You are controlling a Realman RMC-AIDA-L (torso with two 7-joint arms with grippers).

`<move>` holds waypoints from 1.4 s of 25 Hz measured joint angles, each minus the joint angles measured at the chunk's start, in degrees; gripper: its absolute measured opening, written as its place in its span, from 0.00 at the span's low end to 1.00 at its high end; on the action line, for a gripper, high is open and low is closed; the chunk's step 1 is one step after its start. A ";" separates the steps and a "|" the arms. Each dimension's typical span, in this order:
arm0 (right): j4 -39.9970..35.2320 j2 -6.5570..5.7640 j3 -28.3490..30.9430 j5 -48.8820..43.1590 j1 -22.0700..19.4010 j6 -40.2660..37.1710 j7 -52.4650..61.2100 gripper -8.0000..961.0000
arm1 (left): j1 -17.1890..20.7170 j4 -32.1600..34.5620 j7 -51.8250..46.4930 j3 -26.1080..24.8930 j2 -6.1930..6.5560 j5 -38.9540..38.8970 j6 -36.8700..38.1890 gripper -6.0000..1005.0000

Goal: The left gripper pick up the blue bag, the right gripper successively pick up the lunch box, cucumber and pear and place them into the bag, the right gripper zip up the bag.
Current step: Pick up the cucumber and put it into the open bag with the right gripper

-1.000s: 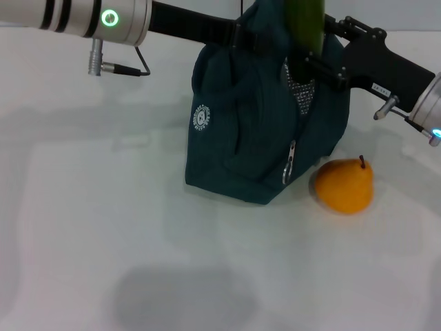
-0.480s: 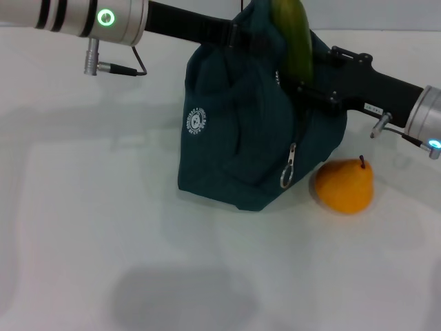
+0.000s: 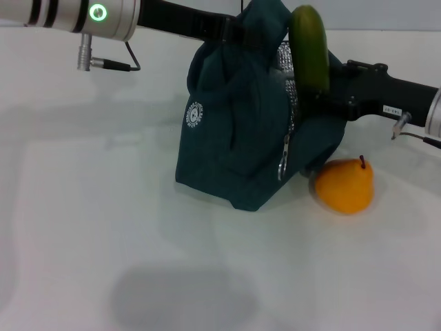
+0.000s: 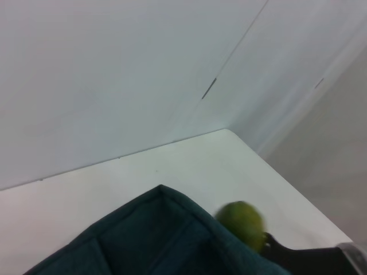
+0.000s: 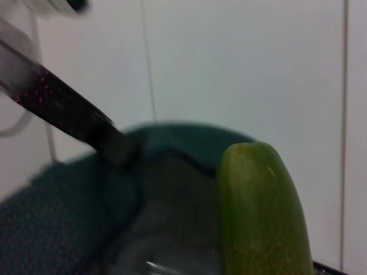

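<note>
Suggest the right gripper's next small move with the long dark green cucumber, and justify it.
Probably lower it further: the right gripper holds the long dark green cucumber upright at the dark teal fabric bag's open top, mostly still outside, while the left gripper holds the bag up.

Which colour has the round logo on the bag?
White, on the blue bag; the head view shows the logo best.

Head view: taken from above, angled forward and down over the table [image 3: 103, 227]; whole scene covered at middle range.
Left wrist view: taken close over the blue bag [image 4: 143, 235], faced toward the wall and table corner.
Right wrist view: taken very close behind the cucumber [image 5: 261, 212].
Shared by all three: bag top and cucumber.
</note>
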 joint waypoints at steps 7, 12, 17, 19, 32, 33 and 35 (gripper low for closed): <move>-5.28 0.07 -8.40 -0.05 0.09 3.74 6.68 0.63 | -0.12 -0.02 0.10 -0.04 0.13 0.00 0.26 0.06; -6.81 -0.13 -9.80 -0.07 1.38 1.53 8.59 0.62 | -0.10 -0.03 0.17 -0.02 0.15 0.02 0.27 0.06; -9.39 -0.33 -15.08 -3.17 2.59 4.69 14.27 0.61 | -0.12 -0.03 0.42 -0.02 0.15 0.04 0.27 0.06; -10.42 -0.38 -16.16 -7.14 3.33 5.19 17.81 0.61 | -0.16 -0.03 0.44 -0.05 0.15 0.04 0.27 0.06; -19.65 -0.31 -16.36 -11.84 -0.63 4.52 24.63 0.59 | 0.03 -0.02 0.54 -0.72 0.83 0.04 0.41 0.06; -20.72 -0.31 -16.24 -11.83 -1.15 4.19 24.86 0.58 | 0.03 -0.02 0.54 -0.72 0.83 0.04 0.41 0.06; -23.22 -0.30 -16.01 -11.84 -2.47 3.18 25.76 0.57 | 0.24 -0.02 0.54 -0.79 0.96 0.04 0.48 0.06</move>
